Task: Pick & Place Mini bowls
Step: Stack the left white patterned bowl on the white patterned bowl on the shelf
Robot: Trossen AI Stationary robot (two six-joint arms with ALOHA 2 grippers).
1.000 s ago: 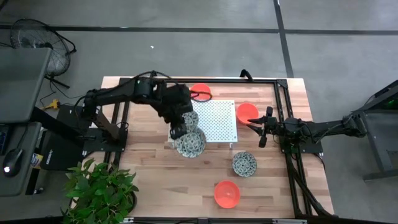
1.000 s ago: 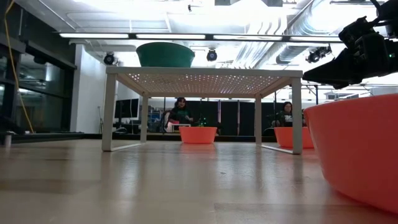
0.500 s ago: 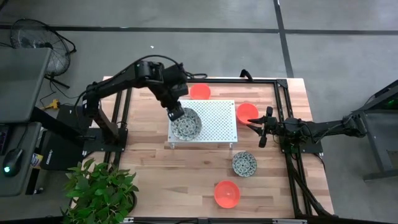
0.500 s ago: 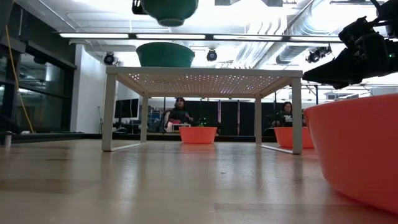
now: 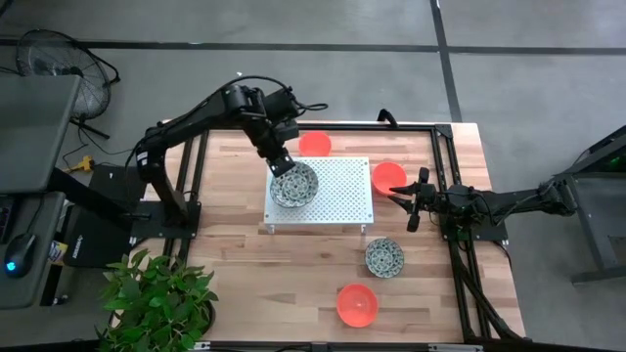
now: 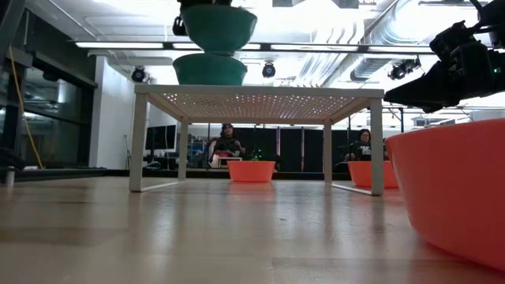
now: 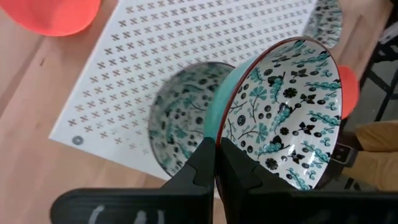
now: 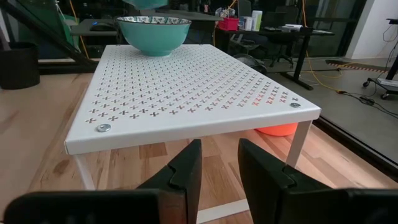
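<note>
A white bowl with a dark green pattern (image 7: 286, 118) hangs tilted in my left gripper (image 7: 215, 163), which is shut on it over the left part of the white perforated platform (image 5: 342, 196). Straight below it a second patterned bowl (image 7: 177, 127) stands upright on the platform on its base; in the low view the held bowl (image 6: 218, 24) hangs a little above that one (image 6: 209, 69). My right gripper (image 8: 219, 167) waits open at the platform's right side, low and level, with nothing between its fingers. My left gripper pinches the held bowl's rim (image 7: 219, 134) between its two fingers, one finger inside the bowl and one outside. The fingers come slanting down from above. The bowl is lifted clear and tilted, its inside turned toward the wrist camera, above the bowl on the platform.
On the table stand two orange bowls at the platform's far side (image 5: 314, 144) and right side (image 5: 387, 177), a third patterned bowl (image 5: 384, 257) and another orange bowl (image 5: 356, 305) toward the near edge. A black frame (image 5: 445, 156) borders the table; a plant (image 5: 161, 293) stands at the near left.
My left gripper has carried the patterned bowl from the platform's near left corner toward the table's far edge, over the platform, until it hangs above the bowl standing there. In the low view the held bowl has come down into the picture. The gripper has stayed shut on it.
</note>
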